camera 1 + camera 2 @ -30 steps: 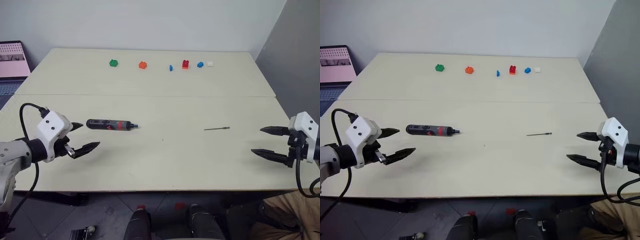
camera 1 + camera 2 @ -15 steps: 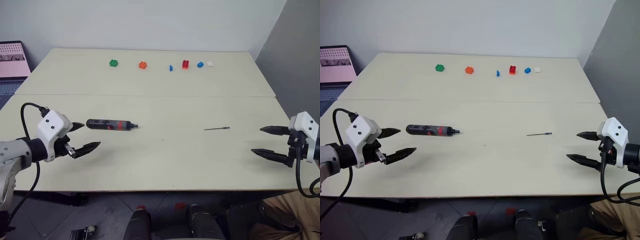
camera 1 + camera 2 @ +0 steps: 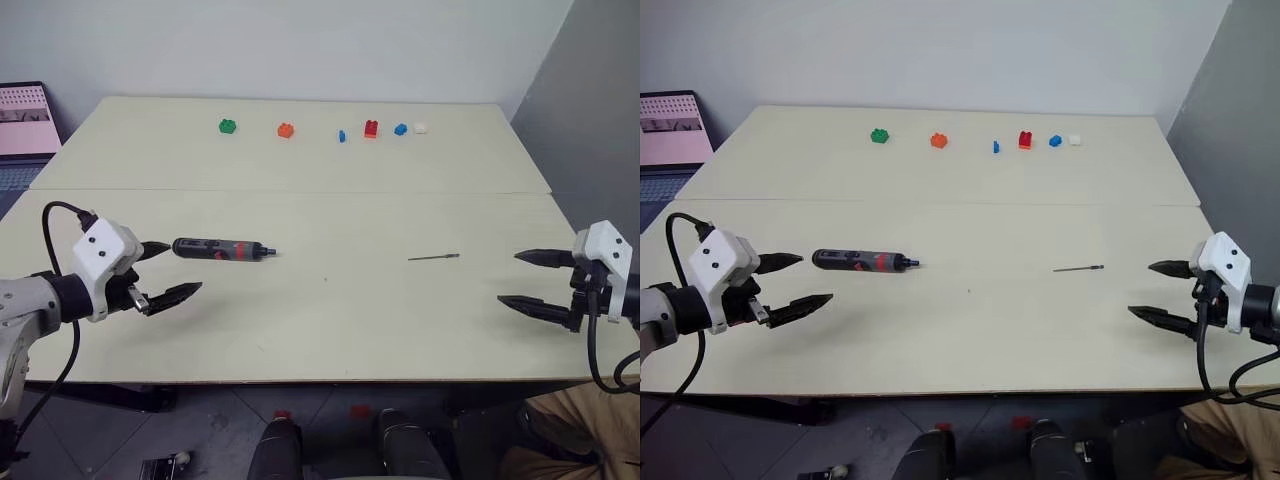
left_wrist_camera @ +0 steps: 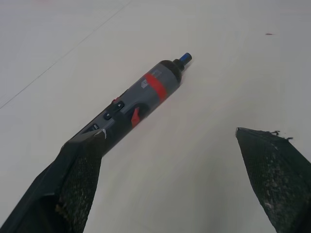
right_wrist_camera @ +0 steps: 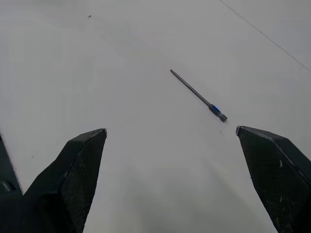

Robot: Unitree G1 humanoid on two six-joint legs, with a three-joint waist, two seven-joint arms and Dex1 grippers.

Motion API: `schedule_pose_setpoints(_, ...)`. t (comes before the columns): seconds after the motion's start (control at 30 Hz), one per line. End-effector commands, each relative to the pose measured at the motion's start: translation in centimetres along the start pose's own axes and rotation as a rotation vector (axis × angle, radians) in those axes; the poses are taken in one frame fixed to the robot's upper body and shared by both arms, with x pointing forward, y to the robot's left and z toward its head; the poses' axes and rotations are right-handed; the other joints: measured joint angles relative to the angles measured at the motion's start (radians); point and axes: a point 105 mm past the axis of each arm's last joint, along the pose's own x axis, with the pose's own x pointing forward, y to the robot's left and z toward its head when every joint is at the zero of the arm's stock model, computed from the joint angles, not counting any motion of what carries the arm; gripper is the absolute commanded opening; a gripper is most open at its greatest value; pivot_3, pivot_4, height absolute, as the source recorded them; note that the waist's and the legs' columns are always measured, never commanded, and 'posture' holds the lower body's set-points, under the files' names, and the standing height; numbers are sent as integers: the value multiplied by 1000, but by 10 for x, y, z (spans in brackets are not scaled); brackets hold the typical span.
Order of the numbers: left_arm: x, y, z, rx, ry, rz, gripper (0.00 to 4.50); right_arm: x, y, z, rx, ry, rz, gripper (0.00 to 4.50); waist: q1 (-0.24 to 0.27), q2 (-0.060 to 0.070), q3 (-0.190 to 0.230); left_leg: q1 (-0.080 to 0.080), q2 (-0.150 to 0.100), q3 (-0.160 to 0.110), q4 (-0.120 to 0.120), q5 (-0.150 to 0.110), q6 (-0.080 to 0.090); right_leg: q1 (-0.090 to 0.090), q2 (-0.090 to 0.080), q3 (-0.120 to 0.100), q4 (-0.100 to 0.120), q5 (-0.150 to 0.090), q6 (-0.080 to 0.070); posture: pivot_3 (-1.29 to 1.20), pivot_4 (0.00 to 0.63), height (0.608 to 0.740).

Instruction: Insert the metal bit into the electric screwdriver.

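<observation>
Both end effectors spread wide, empty. Left end effector [image 3: 167,271] hovers just left of the electric screwdriver [image 3: 222,249], lying flat on the table [image 3: 330,320]. Metal bit [image 3: 433,257] lies well right of the screwdriver; right end effector [image 3: 526,279] beyond it.

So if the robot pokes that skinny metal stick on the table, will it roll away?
Probably, yes. The metal bit looks round and very thin, lying flat on the smooth table, so a sideways nudge would likely roll it. It looks straight and stiff, so it shouldn't bend. Lying so low, it may slip when the open right gripper tries pinching it.
</observation>
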Motion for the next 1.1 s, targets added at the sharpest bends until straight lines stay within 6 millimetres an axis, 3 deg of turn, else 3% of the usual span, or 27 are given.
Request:
schedule_pose_setpoints(0.03,-9,11,13,20,-40,43,4470,0,0,10,-46,-22,-1,4500,0,0,0,0,0,0,0,0,0,0,0,0,0,0,0,0,150,740)
schedule_pose_setpoints(0.33,-5,9,26,98,-52,-36,4470,1,7,14,-50,-44,16,4500,0,0,0,0,0,0,0,0,0,0,1,0,1,0,0,0,150,740)
schedule_pose_setpoints(0.6,6,18,35,224,20,-134,4470,4,28,49,-43,-187,111,4500,0,0,0,0,1,-1,0,0,0,0,2,0,1,0,0,0,150,740)
schedule_pose_setpoints(0.8,25,24,42,376,104,-243,4470,15,50,69,-69,-248,199,4500,1,0,0,0,1,-2,1,0,0,0,3,0,1,0,0,0,150,740)
schedule_pose_setpoints(1.1,52,33,47,521,218,-381,4470,28,68,77,-78,-295,242,4500,1,0,0,-2,1,-3,1,0,0,0,4,0,1,3,4,0,150,740)
